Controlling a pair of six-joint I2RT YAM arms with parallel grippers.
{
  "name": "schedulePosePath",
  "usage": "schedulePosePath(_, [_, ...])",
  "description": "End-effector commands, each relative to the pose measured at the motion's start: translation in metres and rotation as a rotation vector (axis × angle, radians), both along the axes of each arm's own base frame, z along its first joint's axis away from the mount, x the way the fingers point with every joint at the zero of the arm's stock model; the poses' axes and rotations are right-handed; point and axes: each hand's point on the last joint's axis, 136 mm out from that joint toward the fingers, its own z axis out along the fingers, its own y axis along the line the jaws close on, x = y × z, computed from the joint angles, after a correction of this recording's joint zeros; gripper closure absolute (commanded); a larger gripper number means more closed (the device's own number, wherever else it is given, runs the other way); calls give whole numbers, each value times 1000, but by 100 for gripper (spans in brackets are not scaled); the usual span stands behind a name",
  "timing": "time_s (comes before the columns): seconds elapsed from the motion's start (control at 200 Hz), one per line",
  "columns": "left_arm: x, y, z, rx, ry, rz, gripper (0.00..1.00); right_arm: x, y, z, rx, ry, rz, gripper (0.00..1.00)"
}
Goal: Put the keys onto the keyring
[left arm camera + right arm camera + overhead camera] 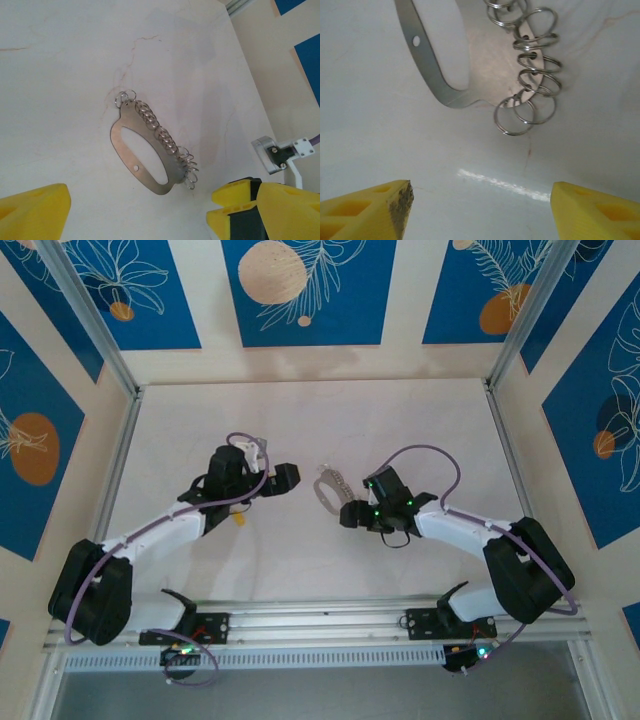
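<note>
The keyring (327, 490) lies flat on the white table between my two grippers, a thin grey metal oval with one flattened side. In the left wrist view the keyring (116, 142) carries the keys (165, 137), a jagged row of small silvery wire loops strung along that side. The right wrist view shows the keyring (427, 65) and the keys (535, 65) close up, just beyond the fingertips. My left gripper (278, 472) (137, 212) stands open to the left of the keyring. On the keyring's right, my right gripper (482, 200) (352, 498) is open, nothing between its yellow fingers (375, 210).
The table (300, 410) is walled by blue-and-cream patterned panels (305, 290) behind and at both sides. An aluminium rail (320, 620) with the arm bases runs along the near edge. A white metal bracket (280, 152) shows at the right of the left wrist view.
</note>
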Motion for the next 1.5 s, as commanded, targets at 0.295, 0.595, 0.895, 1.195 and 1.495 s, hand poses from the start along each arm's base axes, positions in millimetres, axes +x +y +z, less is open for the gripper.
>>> schedulePosePath(0.295, [5,-17,14,8,-48,-29,4,22,7,-17,25,16,-14,27])
schedulePosePath(0.595, [7,-20,10,19,-45,-37,4,41,10,-17,42,10,-15,29])
schedulePosePath(0.895, [8,-25,4,24,-31,-49,4,61,9,-9,50,-16,-14,29])
schedulePosePath(1.195, [6,-30,6,21,-36,-63,4,54,6,6,68,-48,12,32])
schedulePosePath(1.495, [3,-34,5,16,-37,-71,4,28,-16,18,39,-84,-26,33])
